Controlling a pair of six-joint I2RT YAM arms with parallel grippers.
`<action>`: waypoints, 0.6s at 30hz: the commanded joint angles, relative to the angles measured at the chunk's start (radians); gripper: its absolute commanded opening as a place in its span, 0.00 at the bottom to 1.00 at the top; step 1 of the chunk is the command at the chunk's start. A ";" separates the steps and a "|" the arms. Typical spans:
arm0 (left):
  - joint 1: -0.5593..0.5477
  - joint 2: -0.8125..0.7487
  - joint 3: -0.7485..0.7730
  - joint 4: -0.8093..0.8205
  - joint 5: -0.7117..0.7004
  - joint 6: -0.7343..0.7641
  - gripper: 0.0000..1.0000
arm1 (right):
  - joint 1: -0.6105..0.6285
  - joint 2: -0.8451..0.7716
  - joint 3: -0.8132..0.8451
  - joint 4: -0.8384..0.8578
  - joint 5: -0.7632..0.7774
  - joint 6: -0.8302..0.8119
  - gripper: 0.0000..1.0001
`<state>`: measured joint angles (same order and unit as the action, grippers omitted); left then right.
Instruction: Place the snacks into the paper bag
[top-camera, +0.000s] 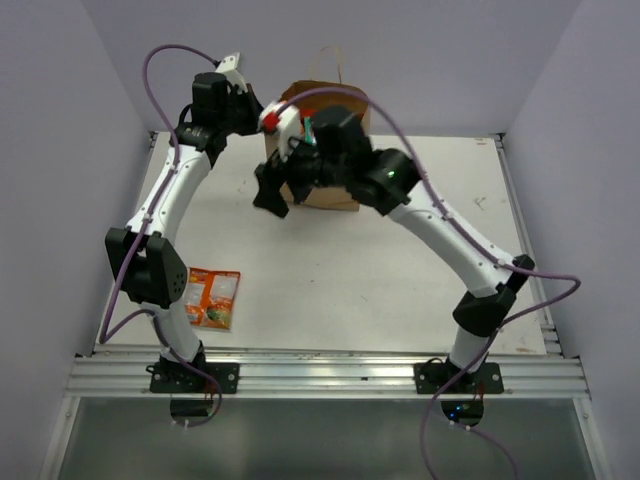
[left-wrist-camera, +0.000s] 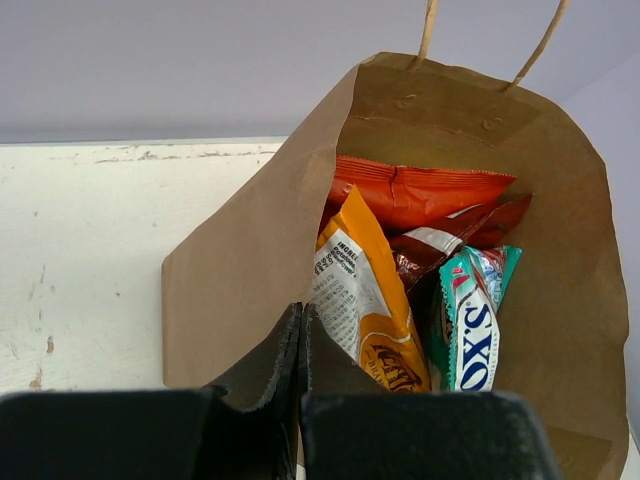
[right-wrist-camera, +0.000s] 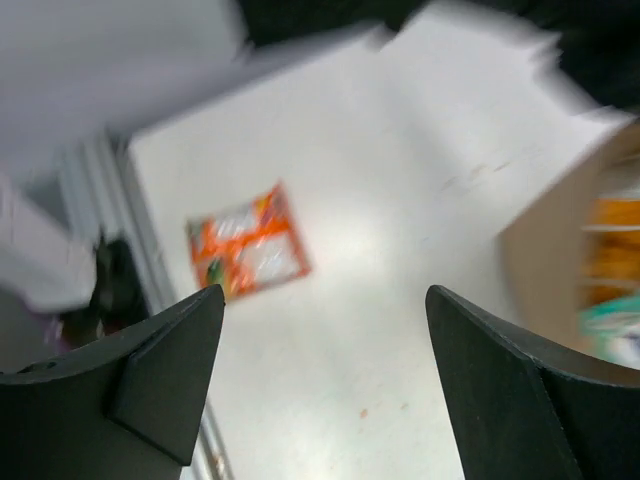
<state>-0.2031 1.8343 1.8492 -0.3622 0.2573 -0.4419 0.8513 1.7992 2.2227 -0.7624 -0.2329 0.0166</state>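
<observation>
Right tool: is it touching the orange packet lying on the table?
Apart. The top view shows the right tool up beside the paper bag, with the orange packet lying at the near left, well clear of it.

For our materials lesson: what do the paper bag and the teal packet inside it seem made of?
The paper bag: matte brown kraft paper, going by its dull, creased walls. The teal packet: probably glossy printed plastic film, given its sheen and crinkles.
</observation>
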 joint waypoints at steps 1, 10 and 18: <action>0.010 -0.056 0.022 0.080 0.007 0.019 0.00 | 0.101 0.133 -0.225 -0.118 -0.094 -0.104 0.83; 0.010 -0.070 0.007 0.069 -0.012 0.022 0.00 | 0.224 0.301 -0.386 0.142 -0.014 -0.123 0.80; 0.010 -0.089 -0.044 0.068 -0.016 0.022 0.00 | 0.242 0.263 -0.529 0.484 0.066 -0.024 0.80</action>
<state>-0.2031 1.8118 1.8145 -0.3553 0.2459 -0.4313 1.0817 2.1620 1.7561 -0.5121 -0.2199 -0.0578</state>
